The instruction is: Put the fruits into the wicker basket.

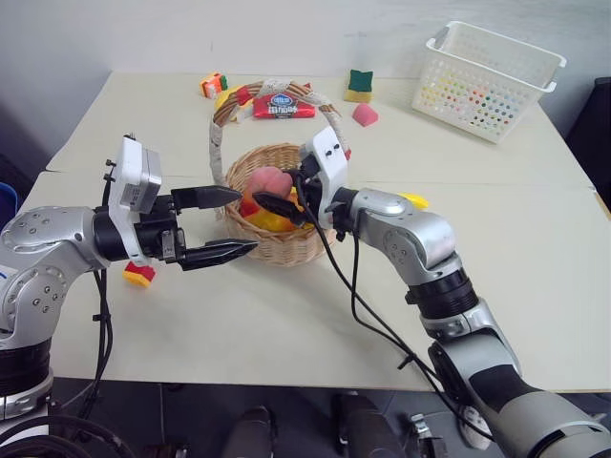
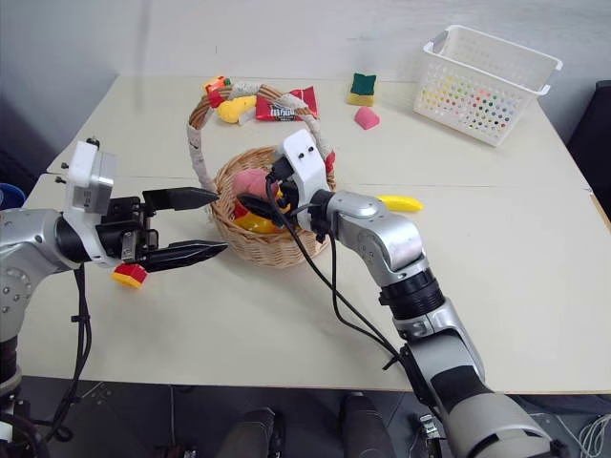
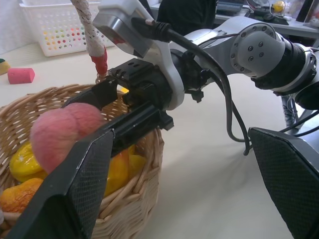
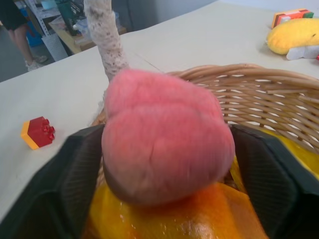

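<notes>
Okay, I've got the right gripper (image 1: 284,198) over the wicker basket (image 1: 272,250), and the pink peach (image 4: 167,134) sits between its black fingers. I can't tell whether the pads are clamped on it or just letting go, so I'll say the peach rests between the jaws above the pile. Under it, inside the basket, I see a yellow piece (image 3: 22,162) and an orange mango (image 4: 184,214), so a good part of the job looks done. My left gripper (image 1: 227,225) hangs just beside the basket's near-left rim, fingers spread wide, holding nothing.

What's left, as I judge it: drop this peach, then go for the banana (image 2: 399,202), lying on the table just beyond my right forearm, and the yellow fruit (image 2: 235,109) at the far side beside the red snack packet (image 2: 284,107). The red-and-yellow block (image 1: 139,275) near my left arm isn't fruit, so I'm leaving it. The white plastic basket (image 1: 492,76) stands well apart at the far right.
</notes>
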Controlling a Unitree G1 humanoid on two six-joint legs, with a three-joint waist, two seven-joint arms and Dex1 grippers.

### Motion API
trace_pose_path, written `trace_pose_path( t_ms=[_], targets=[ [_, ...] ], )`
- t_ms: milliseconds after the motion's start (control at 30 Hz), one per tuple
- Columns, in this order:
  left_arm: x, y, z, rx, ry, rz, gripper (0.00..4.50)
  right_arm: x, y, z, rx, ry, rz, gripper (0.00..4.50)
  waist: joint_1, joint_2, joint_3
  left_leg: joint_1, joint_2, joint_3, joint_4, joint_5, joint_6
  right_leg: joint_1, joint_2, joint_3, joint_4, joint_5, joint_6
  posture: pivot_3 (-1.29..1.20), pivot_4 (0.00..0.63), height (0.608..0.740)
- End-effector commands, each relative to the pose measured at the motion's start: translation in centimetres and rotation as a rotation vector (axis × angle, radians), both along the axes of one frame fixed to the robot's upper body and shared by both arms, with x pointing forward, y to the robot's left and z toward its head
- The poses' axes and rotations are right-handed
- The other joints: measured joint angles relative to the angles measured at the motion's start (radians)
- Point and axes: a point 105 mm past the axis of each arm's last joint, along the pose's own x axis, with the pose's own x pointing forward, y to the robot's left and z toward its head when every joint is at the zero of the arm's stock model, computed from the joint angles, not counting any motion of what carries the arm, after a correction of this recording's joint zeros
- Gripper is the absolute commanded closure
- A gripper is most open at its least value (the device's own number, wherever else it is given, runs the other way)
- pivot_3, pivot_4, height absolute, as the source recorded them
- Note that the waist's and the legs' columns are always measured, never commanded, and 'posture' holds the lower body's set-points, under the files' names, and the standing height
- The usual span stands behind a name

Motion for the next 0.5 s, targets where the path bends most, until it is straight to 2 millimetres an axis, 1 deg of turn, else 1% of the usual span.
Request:
trace_pose_path(
  t_ms=[33, 67, 133, 200, 233, 300, 367, 433, 500],
  targets=[
    [-0.6, -0.4, 0.4, 0.009, -0.047, -0.014, 0.0, -3.0, -0.7, 3.7, 0.101, -0.11, 0.118, 0.03, 0.0, 0.0, 0.0, -0.001, 0.0, 0.0, 0.0, 0.0, 0.0, -0.001, 0.0, -0.001, 0.0, 0.0, 0.0, 0.0, 0.15, 0.74],
    [-0.6, -0.4, 0.4, 0.008, -0.046, -0.014, 0.0, -4.0, -1.3, 4.1, 0.123, -0.117, 0.147, 0.03, 0.001, 0.0, 0.0, -0.002, 0.0, 0.0, 0.001, 0.0, 0.0, -0.001, 0.0, -0.001, 0.0, 0.0, 0.0, 0.0, 0.15, 0.74],
    [-0.4, -0.4, 0.5, 0.005, -0.045, -0.015, 0.0, -5.9, -3.5, 4.7, 0.168, -0.112, 0.168, 0.03, 0.005, 0.0, 0.0, -0.004, 0.0, -0.002, 0.002, 0.0, 0.0, -0.003, 0.0, -0.001, 0.0, 0.0, 0.0, 0.0, 0.15, 0.74],
    [-0.3, -0.4, 0.5, 0.004, -0.045, -0.016, 0.0, -6.9, -5.5, 4.6, 0.188, -0.092, 0.143, 0.03, 0.008, 0.0, 0.0, -0.006, 0.0, -0.003, 0.005, 0.0, 0.0, -0.002, 0.0, -0.002, 0.0, 0.0, 0.0, 0.0, 0.15, 0.74],
    [-0.2, -0.4, 0.5, 0.002, -0.046, -0.017, 0.0, -7.0, -6.8, 4.1, 0.181, -0.078, 0.101, 0.03, 0.011, 0.0, 0.0, -0.007, 0.0, -0.003, 0.007, 0.0, 0.001, -0.001, -0.001, -0.002, -0.001, 0.0, 0.0, 0.0, 0.15, 0.74],
    [-0.1, -0.6, 0.5, -0.001, -0.047, -0.021, 0.0, -6.4, -9.4, 2.9, 0.161, -0.046, -0.031, 0.03, 0.015, 0.0, 0.0, -0.007, -0.001, -0.002, 0.01, 0.001, 0.002, 0.002, -0.002, -0.002, -0.003, 0.0, 0.0, 0.0, 0.15, 0.74],
    [0.0, -0.7, 0.4, -0.003, -0.048, -0.026, 0.0, -5.2, -11.1, 1.7, 0.151, -0.01, -0.164, 0.03, 0.015, 0.0, 0.0, -0.006, -0.001, -0.001, 0.012, 0.001, 0.004, 0.002, -0.002, 0.0, -0.003, 0.001, 0.001, 0.0, 0.15, 0.74],
    [0.2, -0.9, 0.4, -0.002, -0.051, -0.031, 0.0, -3.3, -12.6, -0.3, 0.112, 0.029, -0.323, 0.03, 0.012, 0.0, 0.0, -0.004, -0.002, 0.0, 0.012, 0.002, 0.004, 0.002, -0.002, 0.001, -0.002, 0.001, 0.001, 0.0, 0.15, 0.74],
    [0.3, -1.2, 0.4, -0.002, -0.058, -0.037, 0.0, -1.5, -13.3, -2.4, 0.072, 0.064, -0.45, 0.03, 0.008, 0.0, 0.0, -0.004, -0.002, 0.0, 0.012, 0.003, 0.004, 0.001, -0.001, 0.002, 0.0, 0.001, 0.001, 0.0, 0.15, 0.74]
  ],
)
